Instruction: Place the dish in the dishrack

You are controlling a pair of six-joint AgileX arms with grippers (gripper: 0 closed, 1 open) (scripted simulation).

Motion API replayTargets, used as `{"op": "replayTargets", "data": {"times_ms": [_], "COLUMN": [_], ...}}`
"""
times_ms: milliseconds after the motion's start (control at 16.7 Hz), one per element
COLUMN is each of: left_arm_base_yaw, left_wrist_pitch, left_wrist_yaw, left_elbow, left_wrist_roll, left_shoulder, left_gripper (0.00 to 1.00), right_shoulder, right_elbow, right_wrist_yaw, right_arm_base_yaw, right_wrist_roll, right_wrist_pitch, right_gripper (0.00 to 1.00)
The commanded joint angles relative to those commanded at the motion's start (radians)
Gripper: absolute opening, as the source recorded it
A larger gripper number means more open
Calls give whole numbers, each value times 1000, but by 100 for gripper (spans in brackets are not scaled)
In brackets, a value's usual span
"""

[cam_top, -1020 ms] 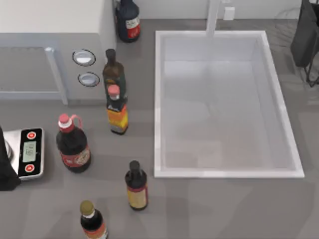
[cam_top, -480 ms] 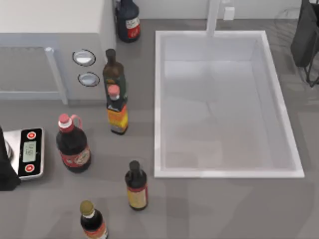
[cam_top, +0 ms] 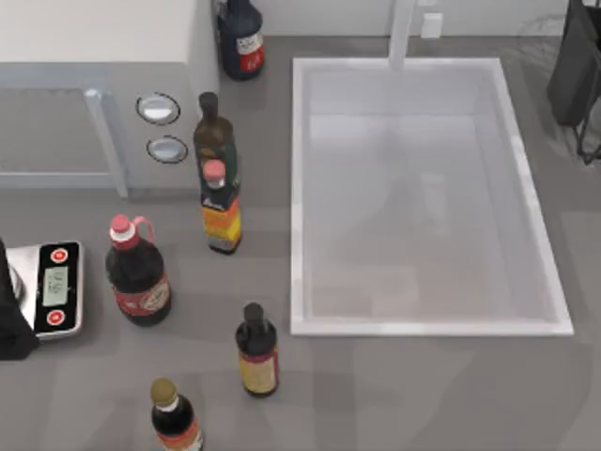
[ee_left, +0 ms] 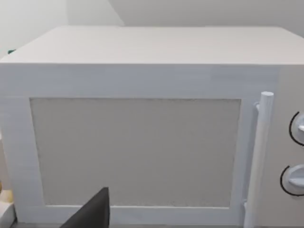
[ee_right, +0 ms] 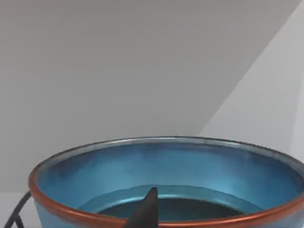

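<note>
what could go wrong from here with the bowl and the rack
In the right wrist view a dark gripper fingertip sits over the glossy teal-blue bowl with the reddish-brown rim; a grip on the rim alone might slip or tip it. The thin black wire dishrack stands beside the white sink basin, so a drop could land there.

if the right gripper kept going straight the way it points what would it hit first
Probably the dish: in the right wrist view its teal-blue inside lies directly ahead, with a dark fingertip over its near rim. Depth is unclear, so how near it is cannot be told.
</note>
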Motion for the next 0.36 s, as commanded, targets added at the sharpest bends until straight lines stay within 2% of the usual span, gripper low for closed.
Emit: {"op": "replayTargets", "data": {"times_ms": [360], "left_arm_base_yaw": [0], "left_wrist_pitch": [0], "left_wrist_yaw": [0], "left_elbow": [0], "left_wrist_roll": [0], "left_shoulder": [0], "left_gripper": [100], "right_shoulder": [0], "right_elbow": [0], "right_wrist_yaw": [0], "right_arm_base_yaw": [0], "right_wrist_roll": [0], "right_wrist_pitch": [0], "right_gripper": [100]}}
